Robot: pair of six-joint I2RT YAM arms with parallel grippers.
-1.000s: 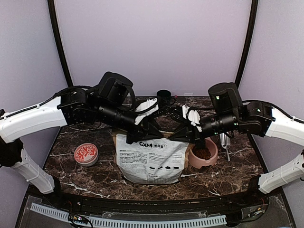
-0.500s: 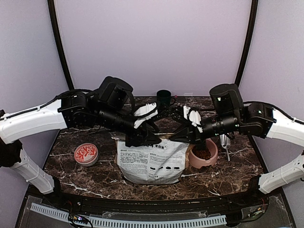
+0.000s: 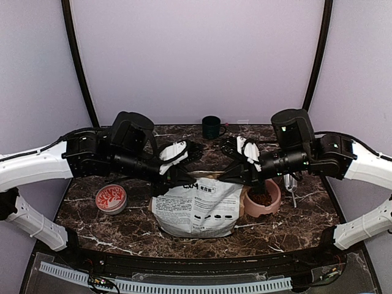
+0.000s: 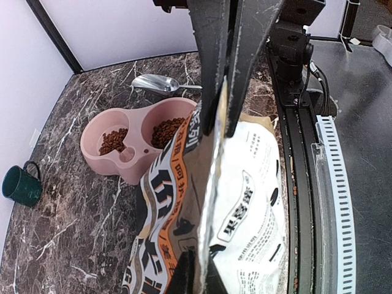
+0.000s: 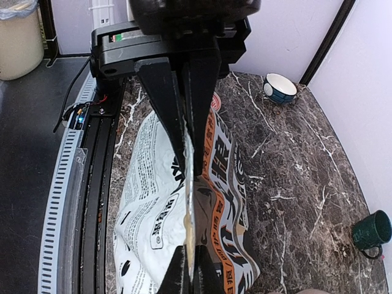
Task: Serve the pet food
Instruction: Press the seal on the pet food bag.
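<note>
Marble bench [image 3: 110, 228] carries the printed bag [image 3: 195, 208], its inside hidden; left claw [image 4: 218, 122] clamped on the left end of its top edge, right claw [image 5: 187, 144] on the right end; pink double bowl [image 4: 128, 171] right of the bag, half hidden overhead by the right arm; pet food [image 4: 165, 130] lies in both wells.

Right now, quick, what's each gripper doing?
Left gripper: closed, pinching the top edge of the bag.
Right gripper: closed, pinching that same top edge.
</note>
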